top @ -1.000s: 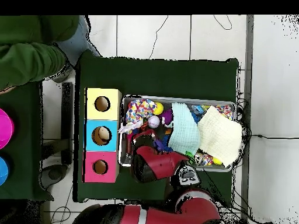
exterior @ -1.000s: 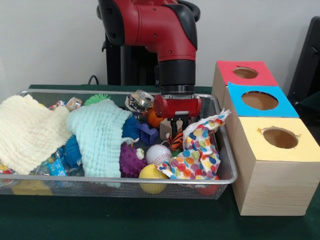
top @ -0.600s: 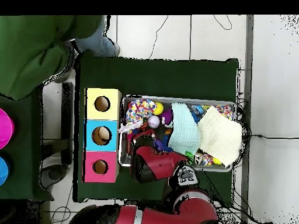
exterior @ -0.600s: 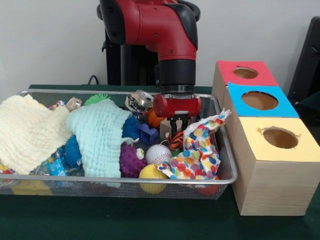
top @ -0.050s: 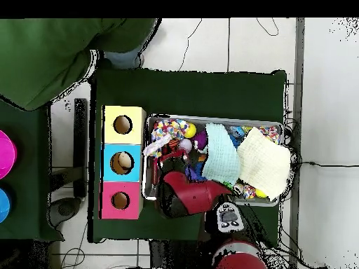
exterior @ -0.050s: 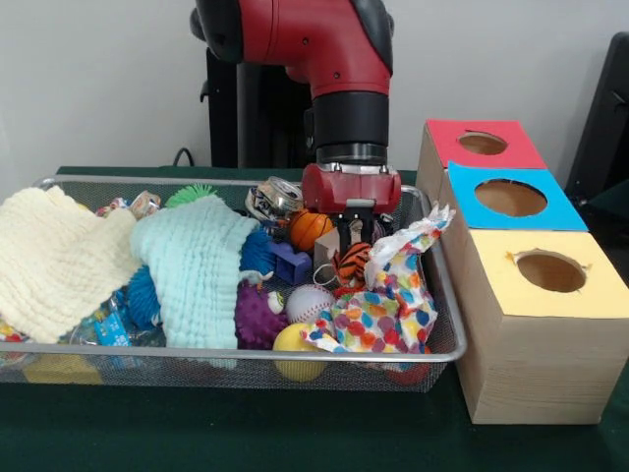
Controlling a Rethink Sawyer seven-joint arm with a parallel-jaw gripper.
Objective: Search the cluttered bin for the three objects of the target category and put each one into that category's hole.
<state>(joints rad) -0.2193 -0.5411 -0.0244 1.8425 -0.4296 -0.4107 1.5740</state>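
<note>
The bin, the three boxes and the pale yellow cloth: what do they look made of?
The bin looks like silvery metal wire mesh: its contents show through the walls under a shiny rim. The boxes appear to be unfinished light wood with visible grain, their tops faced in matte red, blue and yellow, probably paper. The pale yellow cloth looks soft and crinkled, perhaps cotton muslin.

One wire bin [exterior @ -0.050s: 444, 295] holds three cloths [exterior @ -0.050s: 197, 265] and several balls [exterior @ -0.050s: 311, 303], beside three wooden boxes [exterior @ -0.050s: 531, 364] with one hole each.

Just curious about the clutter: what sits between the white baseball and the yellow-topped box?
In the front view, a crumpled polka-dot cloth fills the stretch between the baseball and the yellow-topped box, along with the wire bin's end wall.
</note>
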